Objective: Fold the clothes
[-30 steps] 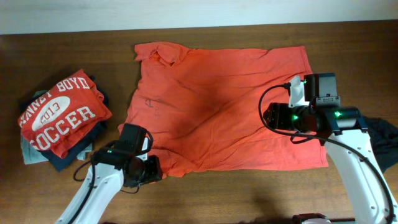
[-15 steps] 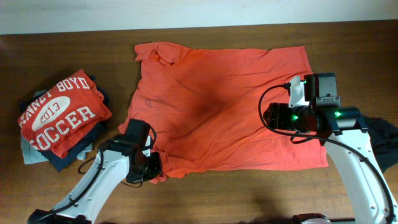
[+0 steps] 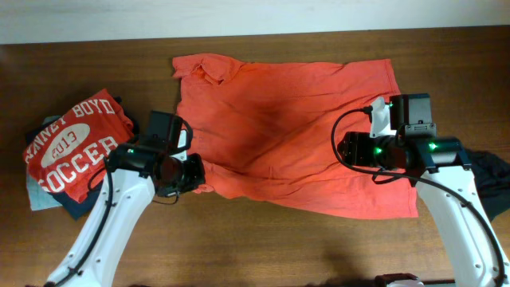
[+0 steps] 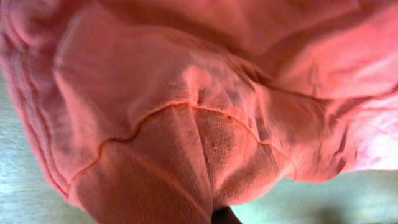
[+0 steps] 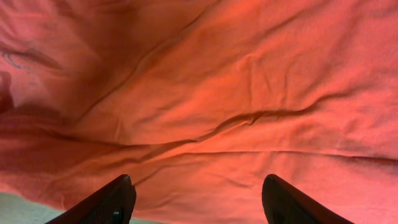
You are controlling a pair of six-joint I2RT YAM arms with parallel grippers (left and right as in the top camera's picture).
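While the left gripper (image 3: 197, 171) is pinched tight on a bunched sleeve of the orange shirt (image 3: 287, 119), its wrist view is filled with gathered fabric and a seam; only a dark fingertip (image 4: 225, 217) shows at 6 o'clock in that view. The right gripper (image 5: 202, 202) has its fingers (image 5: 116, 200) wide apart with nothing between them, and it hovers over the shirt's right half. Whether the tips touch the cloth cannot be told. The shirt lies spread at the centre of the table (image 3: 279, 247), collar (image 3: 211, 70) toward 9 o'clock. The held sleeve is at about 8 o'clock and a side edge slants from it down toward 5 o'clock. The other sleeve lies bunched. At 9 o'clock is a pile (image 3: 48, 195) of dark and pale pieces with a red tee (image 3: 76, 143), white SOCCER print up, on top; it looks compact and squared. At 3 o'clock a dark piece (image 3: 494, 171) shows partly behind the right arm, shape unclear. Judgement: the 9 o'clock pile looks finished and the orange shirt is only at its first fold, with one sleeve gripped and no crease laid. Remaining are the side folds, the final fold and stacking, then probably the dark piece at 3 o'clock.
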